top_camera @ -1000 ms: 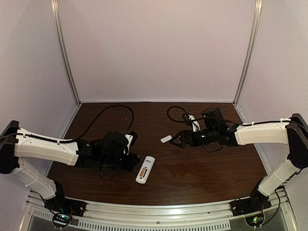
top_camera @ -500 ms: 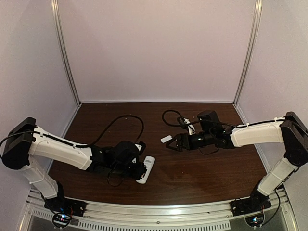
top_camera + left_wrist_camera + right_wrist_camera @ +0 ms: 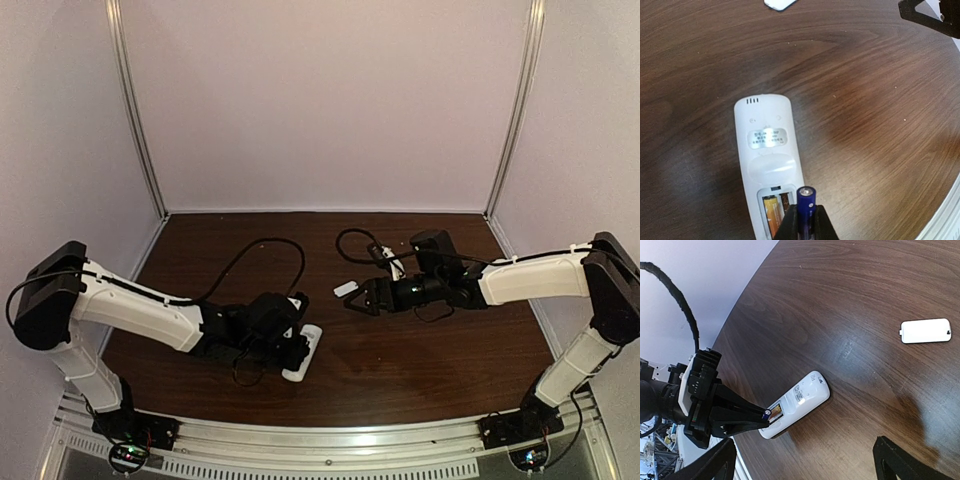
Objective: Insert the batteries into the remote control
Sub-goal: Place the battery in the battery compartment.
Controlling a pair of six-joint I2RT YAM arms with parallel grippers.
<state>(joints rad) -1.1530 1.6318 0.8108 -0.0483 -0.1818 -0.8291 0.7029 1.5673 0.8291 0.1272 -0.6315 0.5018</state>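
The white remote control (image 3: 305,350) lies back up on the table, its battery bay open, also seen in the left wrist view (image 3: 767,150) and the right wrist view (image 3: 802,399). One orange battery (image 3: 771,212) lies in the bay's left slot. My left gripper (image 3: 806,217) is shut on a dark blue battery (image 3: 806,199) with a silver end, held just above the bay's right slot; it also shows in the right wrist view (image 3: 767,413). My right gripper (image 3: 352,303) is open and empty, hovering beyond the remote.
The loose white battery cover (image 3: 346,288) lies on the table next to my right gripper, also visible in the right wrist view (image 3: 925,330). Black cables loop across the back of the table (image 3: 250,250). The table's front edge is close in front of the remote.
My left gripper has moved right to the remote's bay end with the blue battery. My right gripper has shifted slightly left, then held still.
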